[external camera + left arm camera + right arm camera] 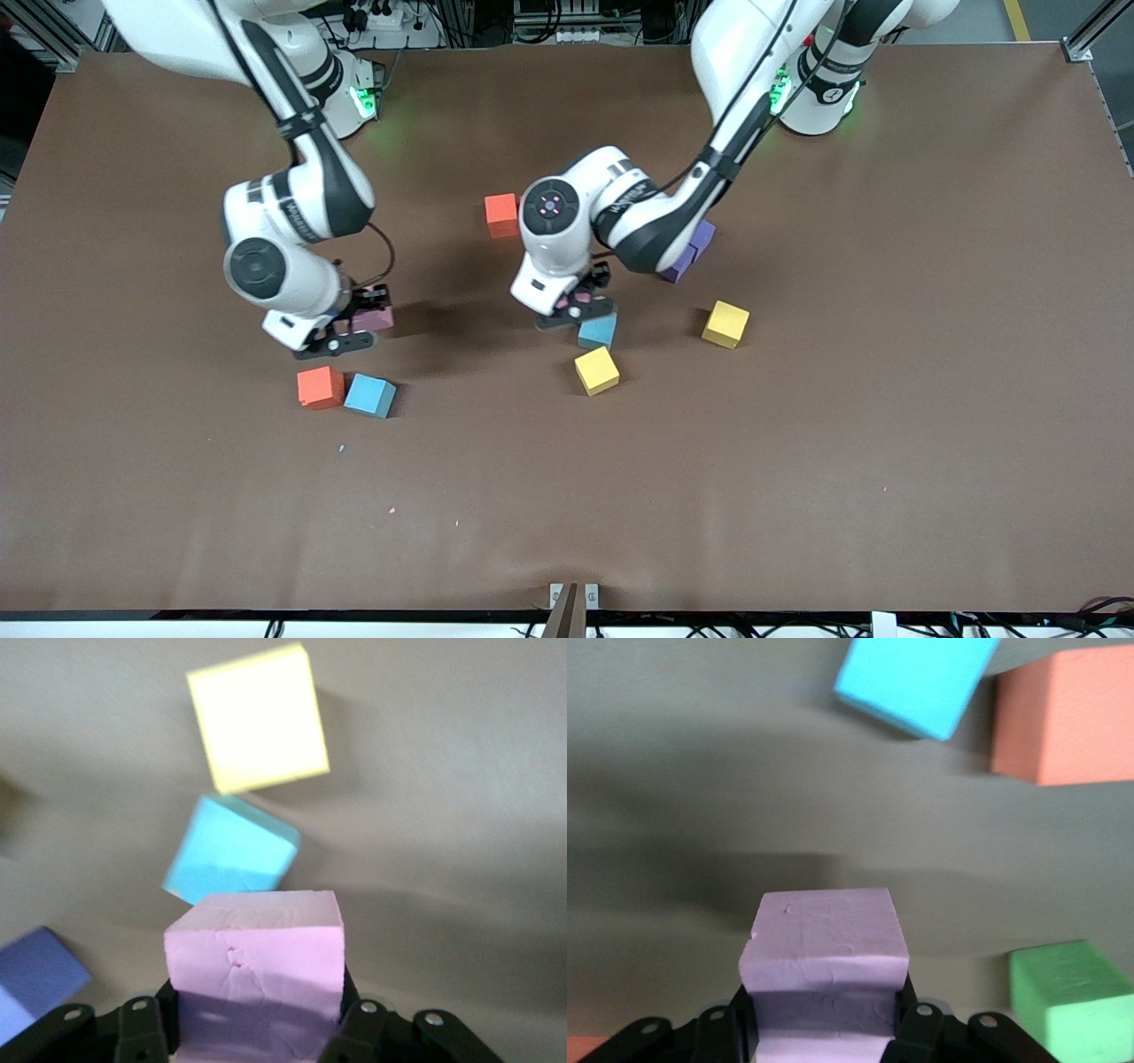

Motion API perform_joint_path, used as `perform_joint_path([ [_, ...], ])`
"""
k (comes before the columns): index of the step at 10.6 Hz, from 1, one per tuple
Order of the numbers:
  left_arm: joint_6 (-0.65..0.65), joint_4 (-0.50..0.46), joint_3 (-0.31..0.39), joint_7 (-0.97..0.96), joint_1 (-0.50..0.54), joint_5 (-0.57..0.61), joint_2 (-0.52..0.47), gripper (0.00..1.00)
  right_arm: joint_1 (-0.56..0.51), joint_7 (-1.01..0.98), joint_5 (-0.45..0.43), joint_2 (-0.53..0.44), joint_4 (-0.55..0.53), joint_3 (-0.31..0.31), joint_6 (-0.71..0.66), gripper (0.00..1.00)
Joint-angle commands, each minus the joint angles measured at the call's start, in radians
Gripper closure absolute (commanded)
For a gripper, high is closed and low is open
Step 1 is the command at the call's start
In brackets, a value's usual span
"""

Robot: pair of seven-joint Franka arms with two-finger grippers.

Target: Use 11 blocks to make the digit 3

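A brown table (797, 496) is shown from a high camera, with two white robot arms reaching in from the edge where their bases stand. No part of the digit 3 has been laid out yet; the blocks are scattered loose across the middle of the table.

The left tool (576, 306) is closed on a pink block (255, 970), which is seen clamped between its two black fingers in the left wrist view. It hangs well above the table, by a blue block (598, 331) near the table's centre. A yellow block (596, 369) lies just beside that blue one, toward the camera edge, and a second yellow block (726, 323) sits apart toward the left arm's end. Two purple cubes (689, 252) are partly hidden under the left arm.

The right tool (341, 335) is also closed on a pink block (826, 970), gripped the same way. It hangs above an orange block (320, 387) and another blue block (370, 395), which touch each other. A green block (1070, 998) is visible only in the right wrist view. One more orange block (501, 214) lies toward the edge where the bases stand.

The risks are judged as follows. Each held block is carried near loose blocks, so a low descent could knock the blue blocks out of place. The foam looks soft and dented, so a held block might twist in the grip and land crooked. The two arms work fairly near each other and could collide if both moved to the centre.
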Motion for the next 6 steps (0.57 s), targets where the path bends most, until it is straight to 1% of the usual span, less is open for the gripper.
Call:
perform_joint_path([
  [1,-0.062,-0.017,0.035,-0.061,-0.008,-0.013,-0.045,1.00,0.055,0.178,0.013,0.014,0.014,0.049,0.006,0.82],
  [3,-0.062,-0.017,0.042,-0.115,0.013,-0.014,-0.046,1.00,0.112,0.358,0.000,0.035,0.037,0.101,0.007,0.82],
  [5,-0.062,-0.015,0.042,-0.109,0.052,-0.018,-0.056,1.00,0.181,0.463,-0.004,0.058,0.048,0.113,0.029,0.83],
  [6,-0.062,-0.017,0.042,-0.099,0.055,-0.013,-0.054,1.00,0.189,0.513,-0.014,0.072,0.048,0.135,0.053,0.83],
])
